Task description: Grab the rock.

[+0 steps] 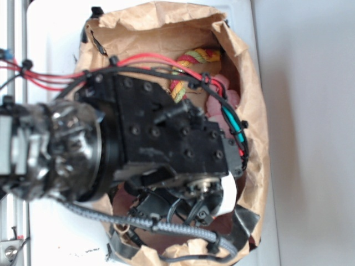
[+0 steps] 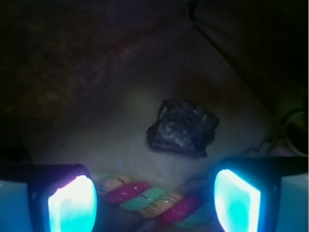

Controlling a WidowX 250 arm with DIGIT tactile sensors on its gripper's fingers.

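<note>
In the wrist view the rock (image 2: 183,128), a dark rough angular lump, lies on the pale bag floor ahead of my gripper (image 2: 154,200). The gripper is open, its two glowing cyan pads (image 2: 72,205) wide apart and holding nothing. The rock sits beyond the fingertips, slightly right of centre, untouched. Between the pads lies the striped rope cane (image 2: 154,200). In the exterior view the arm (image 1: 161,138) reaches down into the brown paper bag (image 1: 255,127) and hides the rock and the fingers.
The paper bag's walls (image 2: 72,63) close in around the gripper on all sides. The striped rope (image 1: 188,69) and a pink ruffled ball (image 1: 227,97) lie at the bag's far end. Red and black cables (image 1: 50,77) run along the arm.
</note>
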